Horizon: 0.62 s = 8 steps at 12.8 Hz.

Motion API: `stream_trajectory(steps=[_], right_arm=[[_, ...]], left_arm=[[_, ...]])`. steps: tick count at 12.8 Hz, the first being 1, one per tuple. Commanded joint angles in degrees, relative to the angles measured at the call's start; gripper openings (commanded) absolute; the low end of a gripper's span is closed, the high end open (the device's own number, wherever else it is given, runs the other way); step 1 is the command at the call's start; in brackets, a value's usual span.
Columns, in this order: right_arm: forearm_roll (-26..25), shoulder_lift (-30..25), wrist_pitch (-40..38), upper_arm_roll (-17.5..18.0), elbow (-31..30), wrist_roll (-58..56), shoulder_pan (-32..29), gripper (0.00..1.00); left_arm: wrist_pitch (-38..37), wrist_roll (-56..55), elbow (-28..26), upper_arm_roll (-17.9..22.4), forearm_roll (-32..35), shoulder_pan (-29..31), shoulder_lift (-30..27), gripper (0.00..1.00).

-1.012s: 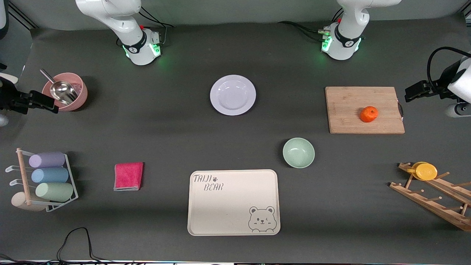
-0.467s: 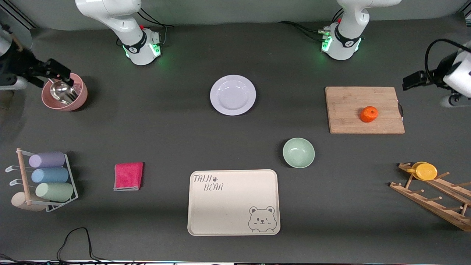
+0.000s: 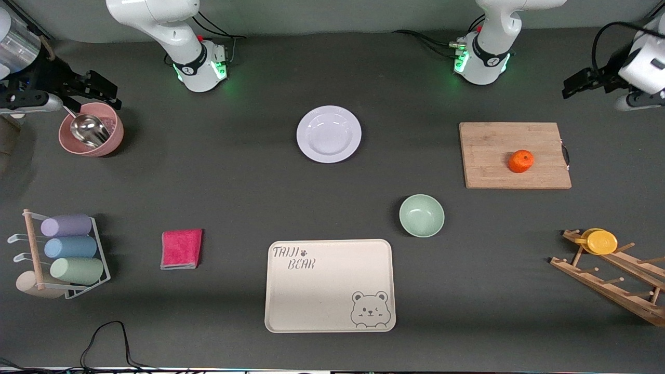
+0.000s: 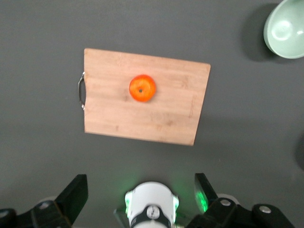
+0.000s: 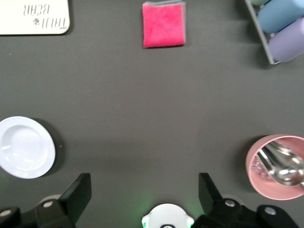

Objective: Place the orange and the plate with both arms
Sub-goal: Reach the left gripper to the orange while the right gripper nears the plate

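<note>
so the orange (image 3: 520,161) sits on the cutting board (image 3: 488,156), stem spot up in the left wrist view, while the plate (image 3: 329,134) lies flat mid-table. left gripper (image 4: 140,197) and right gripper (image 5: 145,192) hang with fingers apart, empty. only the front view shows the bear tray's (image 3: 311,291) face.

Dark table (image 3: 239,187) with plate (image 3: 329,134), board (image 3: 514,155), bowl (image 3: 421,215), tray (image 3: 329,284).

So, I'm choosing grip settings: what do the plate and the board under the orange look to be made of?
The plate looks like glazed ceramic or melamine: white and glossy, with soft highlights across its well; the look can't settle which. The cutting board under the orange looks like bamboo or light wood with a matte finish: tan, with lengthwise strips showing, and a small metal handle at one end.
</note>
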Motion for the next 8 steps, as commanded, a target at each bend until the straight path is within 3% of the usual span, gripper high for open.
stream_trajectory(steps=[1,3,8], right_arm=[[5.12,-3.38,1.23,-1.7,-5.83,-3.22,0.24,1.0],[10.13,-3.83,2.36,-2.49,-9.08,-5.88,0.15,1.0],[23.32,-4.09,11.57,-3.99,-22.78,-18.7,0.24,1.0]], left_arm=[[15.66,-0.1,-13.29,1.26,0.45,-0.32,0.83,1.0],[26.92,-0.02,-19.72,1.61,0.45,-0.31,5.22,1.0],[52.5,3.22,-28.79,1.61,0.45,-0.32,20.42,1.0]])
